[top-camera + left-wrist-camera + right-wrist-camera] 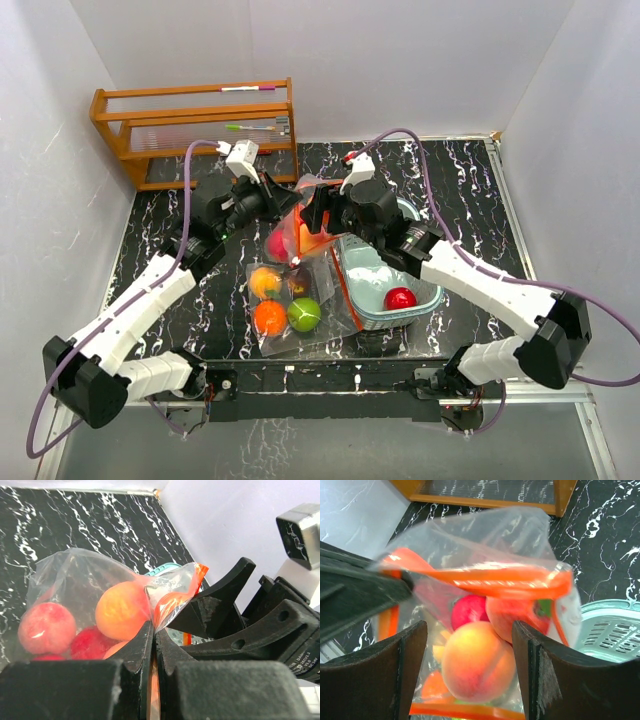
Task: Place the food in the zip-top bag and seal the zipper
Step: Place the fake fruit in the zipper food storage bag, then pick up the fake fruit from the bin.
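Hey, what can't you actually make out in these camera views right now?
Right wrist: how many fruits the bag holds; they overlap, and the right fingers block both sides.
Top: the far end of the basket, under the right arm.
Top: the pens on the rack, too small.

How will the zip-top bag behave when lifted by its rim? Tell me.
Likely floppy: the zip-top bag wrinkles where the left hand pinches it. Probably bottom-heavy: the fruits sit bunched low. They look round, so may shift.

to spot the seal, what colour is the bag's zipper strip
Orange zipper strip, clearest in the right wrist view.
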### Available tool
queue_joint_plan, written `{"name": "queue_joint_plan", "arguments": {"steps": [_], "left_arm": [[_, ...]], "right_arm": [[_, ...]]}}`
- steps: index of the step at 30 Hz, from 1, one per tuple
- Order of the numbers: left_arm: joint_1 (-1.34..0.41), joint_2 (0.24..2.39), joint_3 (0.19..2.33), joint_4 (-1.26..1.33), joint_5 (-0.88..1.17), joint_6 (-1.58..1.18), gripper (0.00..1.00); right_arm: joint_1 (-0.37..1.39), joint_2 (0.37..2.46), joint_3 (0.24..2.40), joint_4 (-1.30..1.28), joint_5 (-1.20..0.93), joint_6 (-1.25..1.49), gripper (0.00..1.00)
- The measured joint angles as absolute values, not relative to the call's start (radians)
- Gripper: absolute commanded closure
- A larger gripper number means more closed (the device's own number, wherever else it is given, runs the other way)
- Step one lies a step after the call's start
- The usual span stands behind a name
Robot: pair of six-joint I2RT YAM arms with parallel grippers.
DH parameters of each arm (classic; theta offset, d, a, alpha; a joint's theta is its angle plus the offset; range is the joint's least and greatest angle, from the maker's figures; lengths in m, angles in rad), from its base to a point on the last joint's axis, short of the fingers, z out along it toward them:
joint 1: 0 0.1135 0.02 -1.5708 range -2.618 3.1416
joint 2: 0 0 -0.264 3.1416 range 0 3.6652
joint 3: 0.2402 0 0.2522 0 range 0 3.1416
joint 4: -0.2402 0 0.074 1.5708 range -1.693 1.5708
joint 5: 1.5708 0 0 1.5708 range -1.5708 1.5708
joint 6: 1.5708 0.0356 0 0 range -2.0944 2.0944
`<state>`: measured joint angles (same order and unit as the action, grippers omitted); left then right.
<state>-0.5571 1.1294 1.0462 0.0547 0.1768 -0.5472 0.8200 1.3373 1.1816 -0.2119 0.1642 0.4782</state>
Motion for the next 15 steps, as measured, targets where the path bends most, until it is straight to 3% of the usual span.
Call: {"name": "queue_joint_plan", "arguments": {"steps": [9,15], "left_arm": [[-0.553,1.168,1.052,0.046,0.215,-0.564,1.00],[-0.553,1.160,1.064,-0.005,0.168,-0.497,1.00]], "right_arm": [[0.821,1.376,1.230,-0.218,0.188,0.473,0.23],[0.823,1.322,1.258,-0.315,0.166,0.469,0.06]]}}
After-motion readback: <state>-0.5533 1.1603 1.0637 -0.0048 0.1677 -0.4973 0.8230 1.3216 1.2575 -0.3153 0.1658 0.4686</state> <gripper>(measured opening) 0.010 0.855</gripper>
